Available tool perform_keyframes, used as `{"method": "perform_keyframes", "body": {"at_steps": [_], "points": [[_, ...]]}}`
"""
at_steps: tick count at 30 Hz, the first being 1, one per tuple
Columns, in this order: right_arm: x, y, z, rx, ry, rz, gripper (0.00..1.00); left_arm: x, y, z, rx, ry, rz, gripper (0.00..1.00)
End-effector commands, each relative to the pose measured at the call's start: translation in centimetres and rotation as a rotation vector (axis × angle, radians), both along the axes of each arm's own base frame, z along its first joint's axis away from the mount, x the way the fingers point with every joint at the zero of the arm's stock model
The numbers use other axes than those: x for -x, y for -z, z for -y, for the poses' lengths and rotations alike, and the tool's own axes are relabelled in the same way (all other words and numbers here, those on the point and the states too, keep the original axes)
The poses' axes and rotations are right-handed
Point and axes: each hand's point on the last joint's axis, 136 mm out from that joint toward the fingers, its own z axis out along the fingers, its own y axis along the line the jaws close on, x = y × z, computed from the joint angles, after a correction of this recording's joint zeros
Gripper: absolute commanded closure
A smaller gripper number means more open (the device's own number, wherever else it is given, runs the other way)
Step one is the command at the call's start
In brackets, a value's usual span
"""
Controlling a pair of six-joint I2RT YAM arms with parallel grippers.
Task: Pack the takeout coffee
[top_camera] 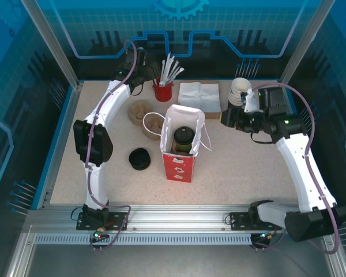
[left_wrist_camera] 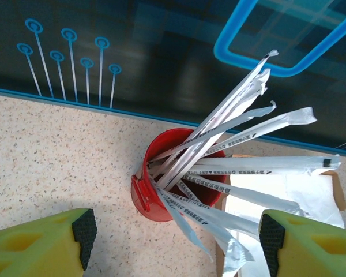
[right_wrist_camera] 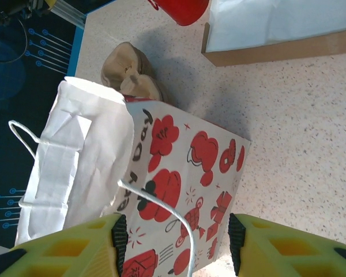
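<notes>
The takeout coffee, an olive-brown cup under a black lid, stands inside the white paper bag with red prints at mid-table. My right gripper hovers open just right of the bag. In the right wrist view the bag's printed side and its white string handle lie ahead of the spread right gripper, untouched. My left gripper is at the back, open over a red cup of wrapped straws. Its fingers hold nothing, and the left gripper stays apart from the cup.
A stack of black lids sits left of the bag. Brown pulp cup carriers lie behind it. A cardboard box of white napkins and a tall stack of white-rimmed cups stand at the back right.
</notes>
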Motion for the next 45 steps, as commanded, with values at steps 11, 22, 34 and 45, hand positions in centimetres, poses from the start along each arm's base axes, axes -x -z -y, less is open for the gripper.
{"method": "perform_keyframes", "body": {"at_steps": [11, 22, 34, 45], "points": [[2.1, 0.3, 1.3, 0.034, 0.028, 0.034, 0.47, 0.8, 2.1, 1.2, 0.027, 0.094, -0.067, 0.3], [2.7, 1.3, 1.6, 0.051, 0.03, 0.035, 0.47, 0.1, 4.9, 1.3, 0.005, 0.102, -0.109, 0.38], [2.4, 2.0, 1.8, 0.076, 0.02, 0.03, 0.47, -0.9, 6.9, 0.6, -0.046, 0.078, -0.127, 0.55], [2.1, 2.0, 2.1, 0.092, 0.017, 0.034, 0.47, -1.7, 5.2, 0.8, -0.058, 0.094, -0.058, 0.76]]}}
